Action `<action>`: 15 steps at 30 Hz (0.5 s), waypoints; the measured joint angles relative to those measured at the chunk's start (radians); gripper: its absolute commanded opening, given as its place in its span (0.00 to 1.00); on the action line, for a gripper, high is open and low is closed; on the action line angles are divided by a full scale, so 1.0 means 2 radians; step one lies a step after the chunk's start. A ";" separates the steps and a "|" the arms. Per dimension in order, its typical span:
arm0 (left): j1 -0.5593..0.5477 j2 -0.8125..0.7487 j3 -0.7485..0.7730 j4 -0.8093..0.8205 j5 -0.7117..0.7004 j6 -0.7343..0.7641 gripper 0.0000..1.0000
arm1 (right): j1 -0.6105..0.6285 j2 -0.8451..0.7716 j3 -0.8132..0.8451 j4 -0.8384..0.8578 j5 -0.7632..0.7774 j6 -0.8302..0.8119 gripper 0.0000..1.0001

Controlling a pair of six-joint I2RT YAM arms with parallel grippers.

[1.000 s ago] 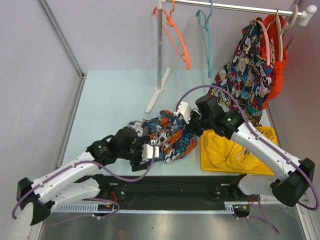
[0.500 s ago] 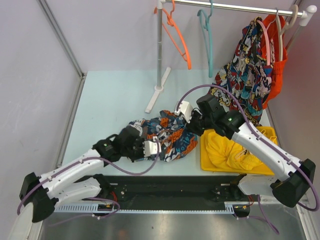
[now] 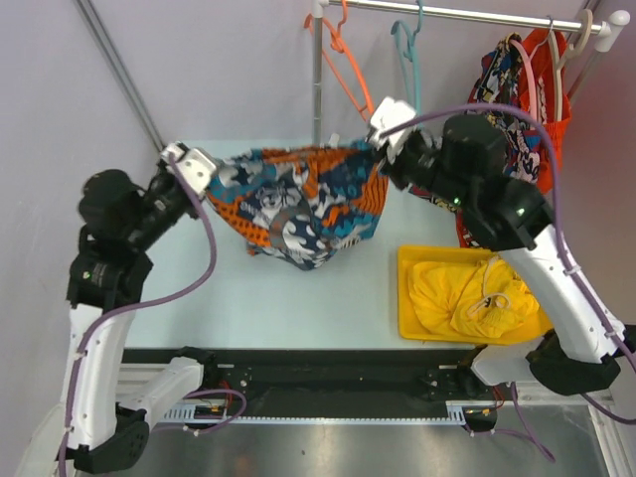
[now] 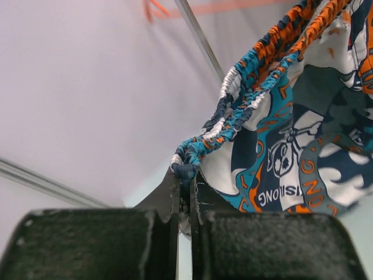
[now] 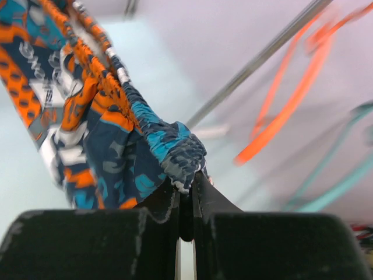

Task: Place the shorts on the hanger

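The shorts (image 3: 298,199), in a navy, teal, orange and white print, hang in the air, stretched by the waistband between both arms. My left gripper (image 3: 221,169) is shut on the waistband's left end; in the left wrist view the gathered elastic of the shorts (image 4: 245,99) runs up from that gripper (image 4: 186,172). My right gripper (image 3: 376,149) is shut on the right end, and its wrist view shows the bunched waistband of the shorts (image 5: 175,149) pinched at the gripper (image 5: 189,184). The teal hanger (image 3: 409,70) hangs on the rail just above and right of the right gripper.
An orange hanger (image 3: 353,79) hangs on the rail (image 3: 467,14) left of the teal one. Comic-print shorts on a pink hanger (image 3: 512,129) and a red garment hang at the rail's right end. A yellow tray (image 3: 412,323) holds a yellow garment. The rack's upright post (image 3: 317,99) stands behind the shorts.
The left gripper closed on the waistband. Both arms then lifted the shorts off the table and spread them wide, up toward the rail.
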 measured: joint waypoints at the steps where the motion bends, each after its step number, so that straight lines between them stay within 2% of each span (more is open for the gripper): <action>1: 0.001 0.001 0.024 0.019 -0.007 -0.004 0.00 | 0.005 0.016 0.052 0.005 0.010 -0.005 0.00; 4: 0.000 0.006 0.075 0.041 -0.013 -0.011 0.00 | 0.031 0.040 0.134 0.014 0.039 -0.026 0.00; 6: 0.001 0.006 0.103 0.044 -0.019 -0.013 0.00 | 0.064 0.044 0.159 0.008 0.063 -0.043 0.00; 10: 0.002 -0.003 0.126 0.039 -0.021 -0.015 0.00 | 0.124 0.039 0.159 -0.011 0.109 -0.066 0.00; 15: 0.003 -0.015 0.122 0.023 -0.028 -0.016 0.00 | 0.166 0.021 0.094 -0.002 0.181 -0.085 0.00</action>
